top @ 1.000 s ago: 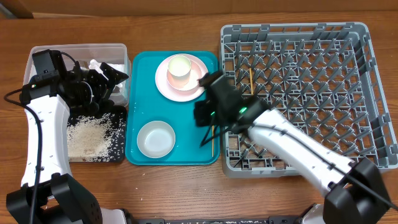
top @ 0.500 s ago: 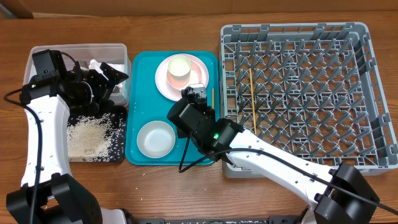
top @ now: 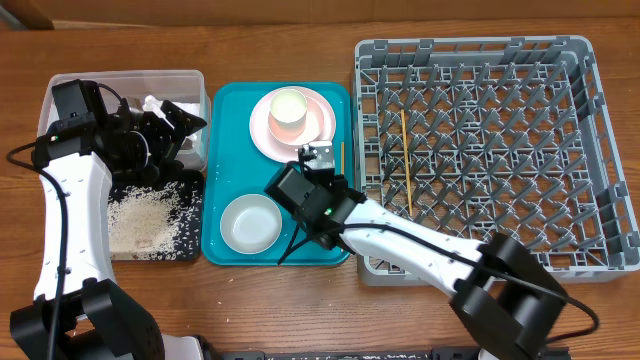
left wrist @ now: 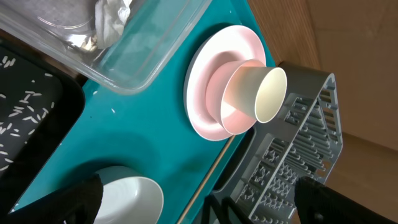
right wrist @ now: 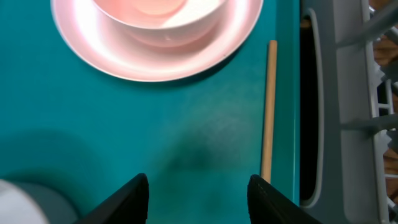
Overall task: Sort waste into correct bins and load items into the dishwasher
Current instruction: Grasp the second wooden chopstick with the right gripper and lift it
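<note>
Chopstick of thin wood (right wrist: 268,106) lay on the bare floor of the teal rectangular serving tray (top: 225,150), running 12 to 6 o'clock just inside the tray's 3 o'clock rim. My right gripper (right wrist: 198,180) hung low over that tray with its jaws parted and only teal floor between them. The tip of one finger (right wrist: 264,199) sat over the chopstick's middle, and I could not tell whether they touched.

At the gripper's 12 o'clock sat the round pale pink plate (top: 262,135) with the small cream cup (top: 288,108) standing upright on it. A round white bowl (top: 250,222) sat toward the tray's 7 o'clock corner, well apart from the plate.

A second chopstick (top: 405,165) lay among the pegs of the large square grey plastic dish rack (top: 470,45), on its 9 o'clock side and roughly parallel to the first.

My left gripper (left wrist: 199,186) was spread wide and held nothing. It hovered at the tray's 9 o'clock, where the clear deep plastic tub (top: 120,78) met the shallow black tray (top: 192,215). Crumpled white napkins (top: 152,102) lay in the tub, and loose white rice (top: 145,218) lay heaped in the black tray.
</note>
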{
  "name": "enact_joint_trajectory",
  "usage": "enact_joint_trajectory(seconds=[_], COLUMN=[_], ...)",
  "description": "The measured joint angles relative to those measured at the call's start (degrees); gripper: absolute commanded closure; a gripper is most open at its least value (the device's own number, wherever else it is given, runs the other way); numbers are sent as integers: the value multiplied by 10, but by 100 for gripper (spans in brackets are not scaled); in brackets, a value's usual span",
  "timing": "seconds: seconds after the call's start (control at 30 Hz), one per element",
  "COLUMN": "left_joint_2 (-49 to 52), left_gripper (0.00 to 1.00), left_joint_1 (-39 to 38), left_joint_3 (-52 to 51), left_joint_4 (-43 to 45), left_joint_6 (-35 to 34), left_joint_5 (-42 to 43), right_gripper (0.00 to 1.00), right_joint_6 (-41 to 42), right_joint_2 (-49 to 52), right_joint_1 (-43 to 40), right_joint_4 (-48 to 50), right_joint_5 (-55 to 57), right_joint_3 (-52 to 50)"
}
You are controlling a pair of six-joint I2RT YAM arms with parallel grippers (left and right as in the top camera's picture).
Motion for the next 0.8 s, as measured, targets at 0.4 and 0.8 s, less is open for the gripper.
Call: enact_joint_trajectory(seconds=[0.4,0.8], left_joint_2=[0,0], left_gripper=[0,0], left_joint_1=[0,0], left_joint_3=[0,0], left_joint_4=[0,0], left_joint_6=[0,0], left_joint_5=[0,0], right_gripper=[48,55], right_joint_6=[34,42], right_joint_2=[33,51], right_joint_1=[-35,-55], right_joint_4=[-11,-11], right_joint_5=[1,-35], right_joint_3=[0,0])
